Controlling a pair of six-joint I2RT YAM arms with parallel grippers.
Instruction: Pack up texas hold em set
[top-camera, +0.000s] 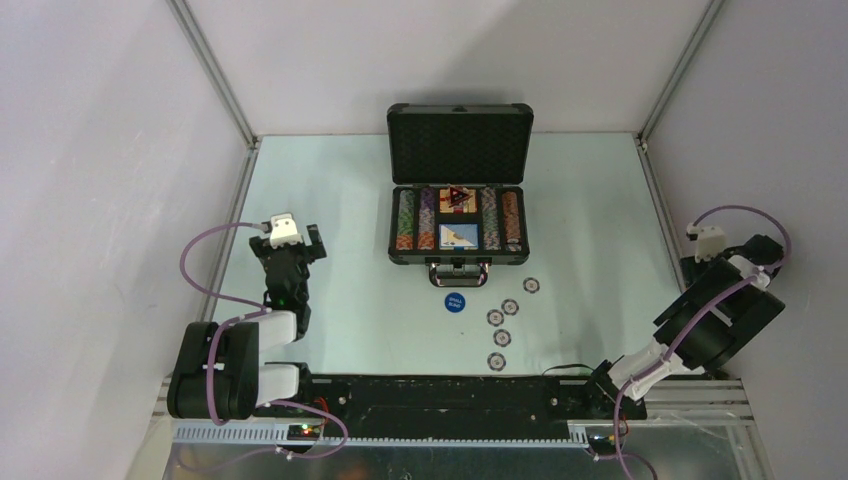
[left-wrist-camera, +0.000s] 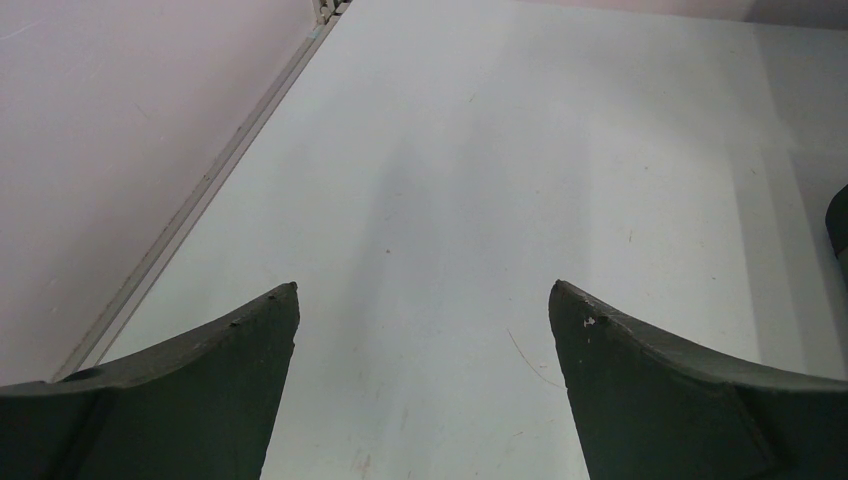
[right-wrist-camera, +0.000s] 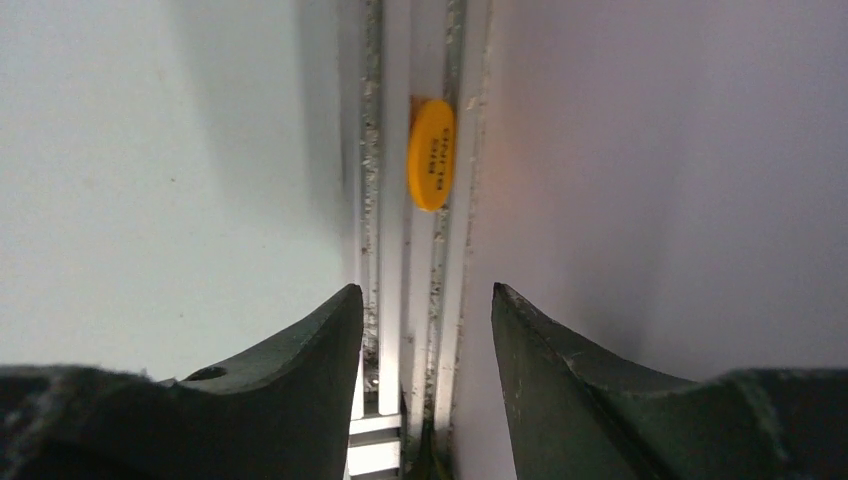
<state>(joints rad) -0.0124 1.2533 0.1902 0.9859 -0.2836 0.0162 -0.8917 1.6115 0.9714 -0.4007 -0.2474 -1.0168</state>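
Across the table (top-camera: 330, 200), five chips (top-camera: 502, 338), a blue button (top-camera: 455, 302) and an orange button (right-wrist-camera: 431, 154) were left unpacked; the case (top-camera: 459, 140) was left open. Left claw (left-wrist-camera: 424, 300) and right claw (right-wrist-camera: 427, 300) were spread, empty.

Sideways dark letters on the yellow button (right-wrist-camera: 431, 153), standing on edge in the rail (right-wrist-camera: 392, 250) by the wall: they read BIG BLIND. White lettering on the blue button (top-camera: 455, 301) out on the surface (top-camera: 330, 200), too small to read.
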